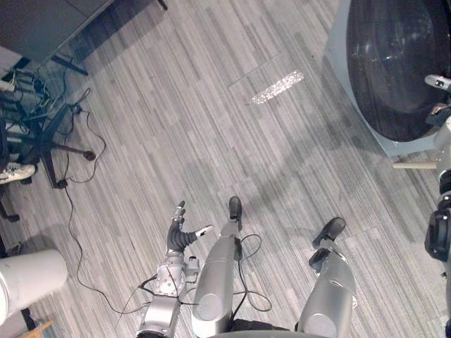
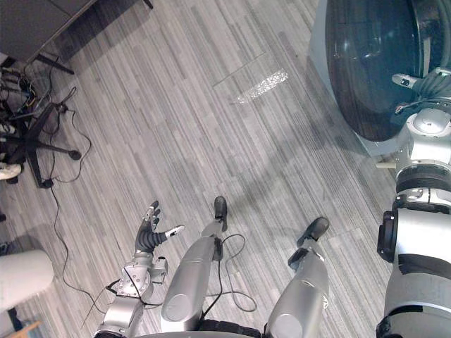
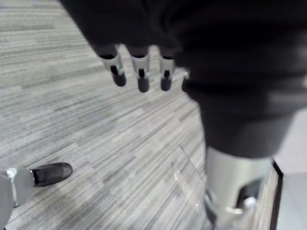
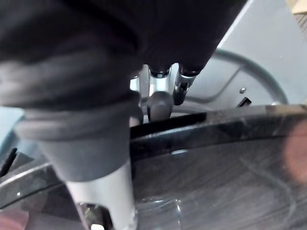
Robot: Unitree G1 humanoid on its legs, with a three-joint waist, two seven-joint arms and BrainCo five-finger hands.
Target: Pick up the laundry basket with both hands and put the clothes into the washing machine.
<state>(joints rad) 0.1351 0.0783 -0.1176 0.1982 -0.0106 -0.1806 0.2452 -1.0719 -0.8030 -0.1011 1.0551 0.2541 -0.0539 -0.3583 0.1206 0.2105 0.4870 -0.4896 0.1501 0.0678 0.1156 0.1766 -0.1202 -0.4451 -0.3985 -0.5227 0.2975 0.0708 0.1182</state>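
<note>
Washing machine door (image 2: 366,63) rim apparently touches right hand (image 2: 430,84) fingers (image 4: 161,103).

The grey striped plank floor (image 1: 211,105) bears a washing machine (image 1: 394,63) with a dark round front at the far right. At the left, an office chair's black castor base (image 1: 53,144) stands beside tangled cables (image 1: 28,84). A white cylinder (image 1: 28,278) is nearer.

We read no text, label, number or sign here: neither the washing machine door (image 1: 394,63) nor the floor (image 1: 211,105) bears legible print.
</note>
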